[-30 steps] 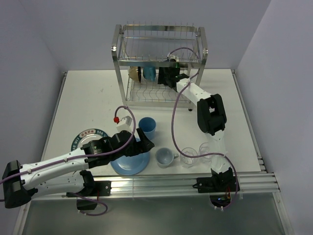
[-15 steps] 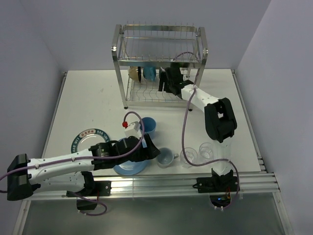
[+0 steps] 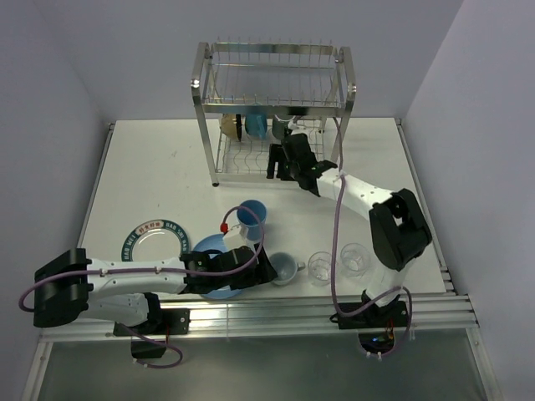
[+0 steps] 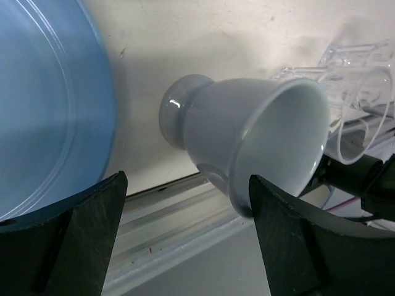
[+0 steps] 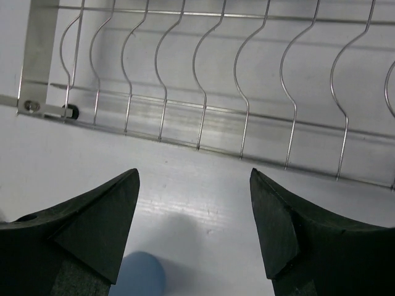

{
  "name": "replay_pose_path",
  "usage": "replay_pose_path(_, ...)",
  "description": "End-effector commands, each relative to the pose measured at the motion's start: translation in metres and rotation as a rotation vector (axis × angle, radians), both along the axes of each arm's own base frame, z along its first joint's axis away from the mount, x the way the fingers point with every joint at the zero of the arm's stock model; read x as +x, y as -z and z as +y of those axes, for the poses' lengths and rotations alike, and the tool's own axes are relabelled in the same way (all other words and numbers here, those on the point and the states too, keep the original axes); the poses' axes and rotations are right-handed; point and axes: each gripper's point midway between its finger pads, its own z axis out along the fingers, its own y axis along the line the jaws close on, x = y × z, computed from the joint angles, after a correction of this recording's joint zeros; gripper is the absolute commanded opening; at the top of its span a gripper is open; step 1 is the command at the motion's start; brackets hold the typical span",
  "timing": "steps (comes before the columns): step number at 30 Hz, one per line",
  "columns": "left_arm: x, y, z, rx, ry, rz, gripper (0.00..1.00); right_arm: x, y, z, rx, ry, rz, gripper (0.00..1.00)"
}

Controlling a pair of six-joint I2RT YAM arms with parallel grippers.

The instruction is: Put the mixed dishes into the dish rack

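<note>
Now the left gripper [image 3: 269,272] is seen low in the middle of the top view. It is held wide open, with the mug [image 4: 247,148] between its jaws. Whether the mug is touched cannot be told. A plate [image 3: 209,251] is just left of it and two glasses [image 3: 337,262] are to the right. The right gripper [image 3: 280,171] is held open and empty, just below the rack [image 3: 199,100] at the top middle.

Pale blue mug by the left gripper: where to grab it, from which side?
Pinch the rim on its left side, coming from above: one finger inside, one outside. The mug stands upright, mouth open; its handle seems to point right toward the glasses, which crowd that side.
</note>
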Motion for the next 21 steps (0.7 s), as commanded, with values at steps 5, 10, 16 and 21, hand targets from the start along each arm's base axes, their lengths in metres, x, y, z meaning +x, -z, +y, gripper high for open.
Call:
replay_pose_path(5,0.006,-0.017,-0.033,-0.09,-0.016,-0.001,0.86,-0.042,-0.037,-0.009,0.143,0.034,-0.076,0.79)
replay_pose_path(10,0.01,-0.003,-0.035,-0.054,-0.027,0.006,0.68,-0.105,-0.053,-0.014,0.199,0.006,-0.091,0.78)
replay_pose_path(16,0.011,-0.007,-0.035,-0.084,-0.019,-0.014,0.1,-0.179,-0.072,-0.03,0.289,-0.015,-0.058,0.78)
replay_pose_path(21,0.01,-0.038,-0.024,-0.143,0.015,-0.087,0.0,-0.232,-0.077,-0.032,0.436,-0.114,0.042,0.78)
